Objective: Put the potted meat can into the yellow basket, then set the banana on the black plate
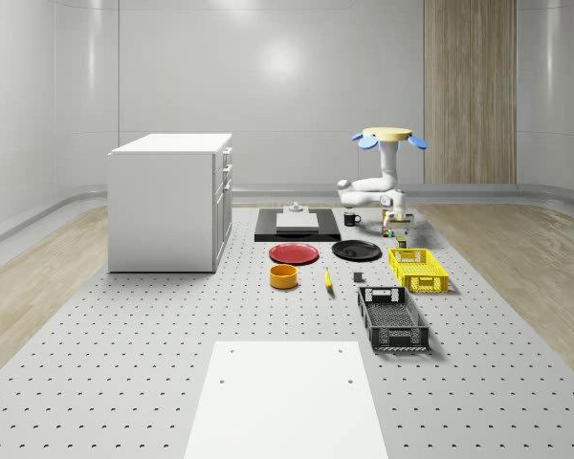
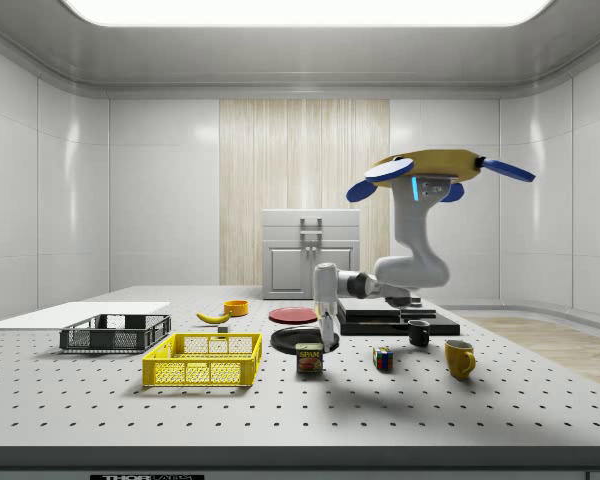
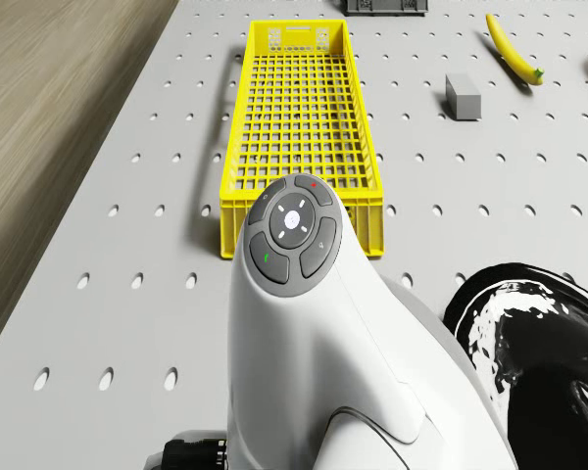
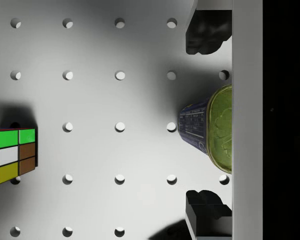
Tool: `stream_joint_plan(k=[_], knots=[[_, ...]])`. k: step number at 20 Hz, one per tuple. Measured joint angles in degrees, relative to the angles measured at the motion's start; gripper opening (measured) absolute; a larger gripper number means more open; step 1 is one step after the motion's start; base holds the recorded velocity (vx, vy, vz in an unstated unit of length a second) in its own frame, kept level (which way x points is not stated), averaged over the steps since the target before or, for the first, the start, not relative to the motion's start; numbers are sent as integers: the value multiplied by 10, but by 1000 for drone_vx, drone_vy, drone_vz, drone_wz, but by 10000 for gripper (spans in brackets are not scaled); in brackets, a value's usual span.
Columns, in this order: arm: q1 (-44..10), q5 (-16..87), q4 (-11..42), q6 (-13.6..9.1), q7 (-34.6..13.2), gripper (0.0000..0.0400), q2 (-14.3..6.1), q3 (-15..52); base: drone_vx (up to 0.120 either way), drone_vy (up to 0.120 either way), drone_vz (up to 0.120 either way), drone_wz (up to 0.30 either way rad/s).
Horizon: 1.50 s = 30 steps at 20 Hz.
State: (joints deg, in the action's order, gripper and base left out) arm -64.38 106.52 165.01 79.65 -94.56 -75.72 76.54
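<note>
Your gripper (image 4: 208, 122) hangs open over the meat can (image 2: 310, 358), which stands on the table just beside the yellow basket (image 2: 203, 360); the drone (image 2: 428, 165) hovers above. If you close off-centre, the can may tip toward the puzzle cube (image 4: 12, 156).

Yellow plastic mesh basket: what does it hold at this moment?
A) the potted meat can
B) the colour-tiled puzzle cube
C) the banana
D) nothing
D: the drone view shows the yellow plastic mesh basket with bare grid floor, and the side view shows the potted meat can standing on the perforated table beside it, under the gripper.
</note>
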Motion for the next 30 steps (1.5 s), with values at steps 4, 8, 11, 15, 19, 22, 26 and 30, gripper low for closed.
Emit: stream_joint_plan(k=[4,8,11,15,19,22,26,30], knots=[[-2,-4,0,7,-2,400,-8,2,120,-10,0,0],[-4,-7,-1,15,-4,400,-16,3,120,0,0,0],[-5,-10,-1,20,-5,400,-21,5,67,0,0,0],[-7,-7,-2,29,-6,400,-29,-1,0,0,0,0],[-8,16,-7,47,-4,400,-39,-26,0,0,0,0],[-9,30,-11,57,-3,400,-45,-42,0,0,0,0],[-10,38,-14,66,-4,388,-50,-52,0,0,0,0],[-12,42,-15,71,-4,315,-54,-56,0,0,0,0]])
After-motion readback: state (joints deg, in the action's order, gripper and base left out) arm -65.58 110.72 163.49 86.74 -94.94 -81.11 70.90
